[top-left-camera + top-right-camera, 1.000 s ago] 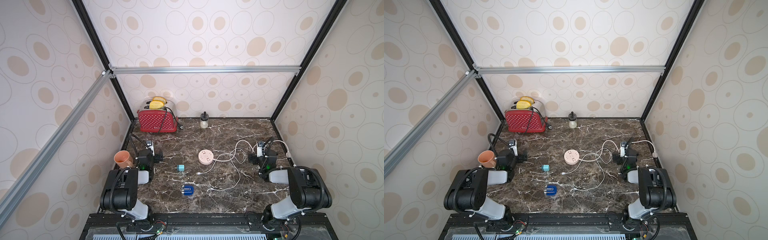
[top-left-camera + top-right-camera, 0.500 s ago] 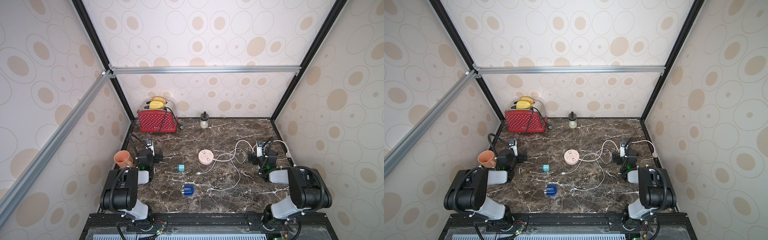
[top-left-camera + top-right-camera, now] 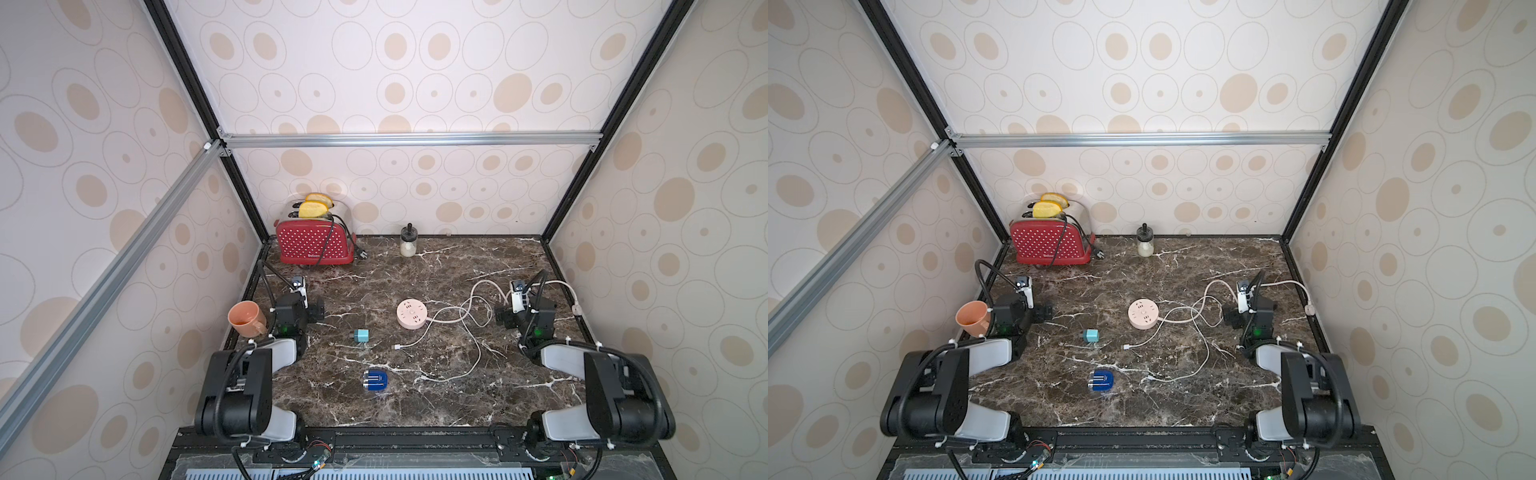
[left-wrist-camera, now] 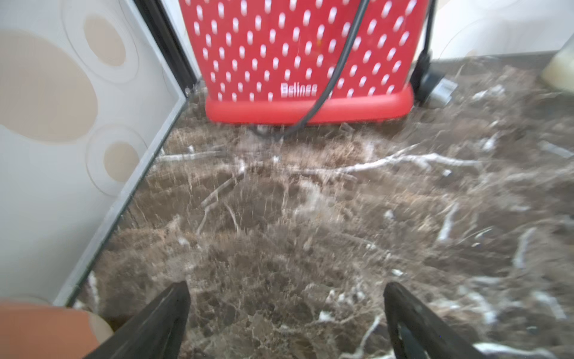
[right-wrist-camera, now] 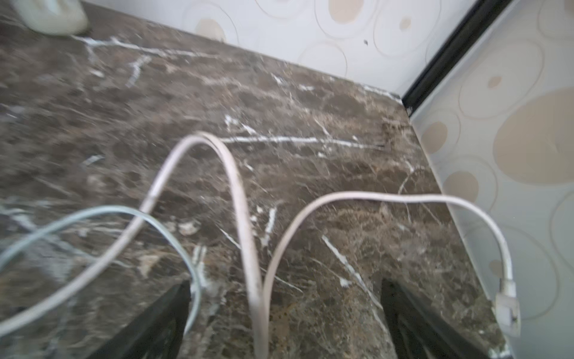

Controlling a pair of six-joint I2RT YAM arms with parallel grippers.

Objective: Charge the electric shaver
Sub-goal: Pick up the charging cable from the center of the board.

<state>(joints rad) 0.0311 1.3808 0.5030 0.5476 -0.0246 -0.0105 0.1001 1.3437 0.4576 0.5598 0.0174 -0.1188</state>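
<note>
- Electric shaver lying near the front, between the arms, well apart from both grippers and behind their fingertips; long axis seemingly crosswise, striped end toward the left arm; left arm nearer
- Left gripper spread wide, empty, facing toaster; right gripper spread wide, empty, over looped cords
- Teal adapter, pink power strip and charging cable end beyond the shaver; reach apparently unobstructed

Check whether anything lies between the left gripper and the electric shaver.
Nothing visible does. Only bare tabletop separates the open left gripper from the electric shaver; the teal plug adapter sits off to one side of that path.
</note>
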